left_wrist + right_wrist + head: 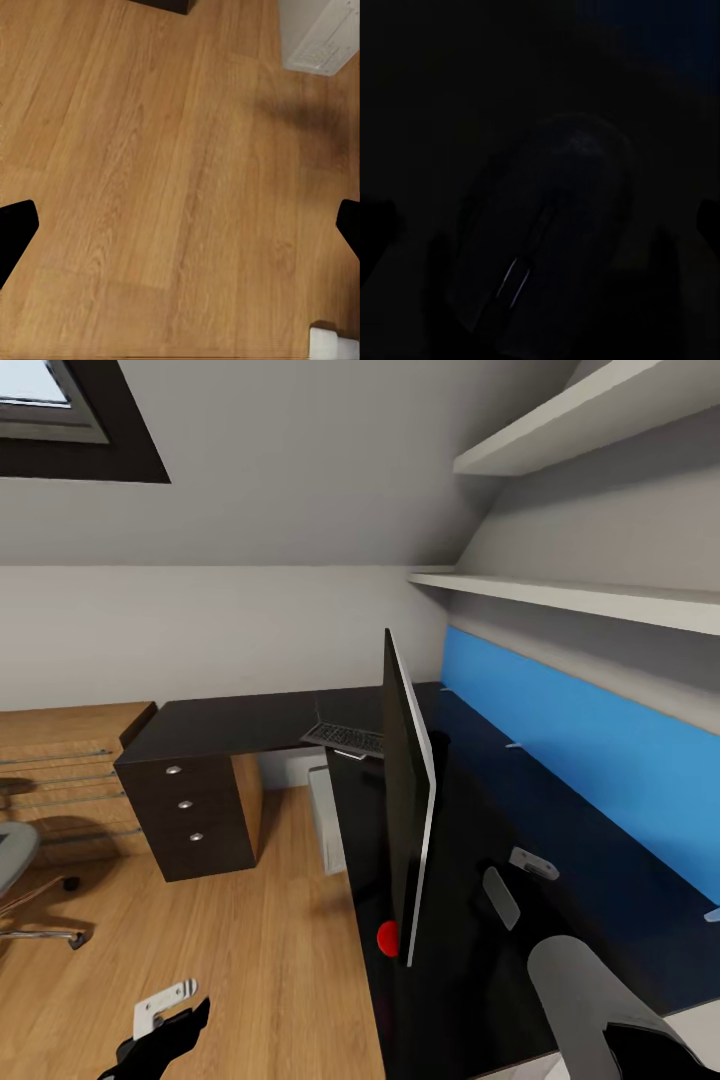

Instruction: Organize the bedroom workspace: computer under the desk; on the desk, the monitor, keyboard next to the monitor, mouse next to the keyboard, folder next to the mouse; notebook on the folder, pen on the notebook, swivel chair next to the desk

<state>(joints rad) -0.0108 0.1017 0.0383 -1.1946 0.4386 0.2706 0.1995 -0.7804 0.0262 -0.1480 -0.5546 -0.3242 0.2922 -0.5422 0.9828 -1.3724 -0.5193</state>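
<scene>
Mouse step looks to be in hand. Small black palm-sized mouse (547, 240) lies on the dark surface right under the right hand (540, 225), seen very dim in the right wrist view; dark fingertips sit at both sides of that pic, wide apart, so the hand is spread w/ nothing pinched. Can't place the mouse in the head view; the right arm reaches over the near end of the long black L-shaped tabletop (250, 722), by the blue back panel (580, 740).

Wide black flat monitor (405, 800) stands on the tabletop, seen edge-on. Slim black keyboard (345, 738) lies beyond it, at the inner corner, its near end seemingly poking past the edge. Light grey tower computer (325, 820) stands on the floor under the tabletop. Grey swivel chair (20, 880) is well apart, far left, by a wooden dresser (70, 760).

Left hand (180, 225) hangs over bare wood floor (150, 187), fingers spread, empty.

Next, prob: lower the right hand, close on the mouse, carry it beside the keyboard. Needs a gentle, centred grip, since the shell is rounded and could slip out.
</scene>
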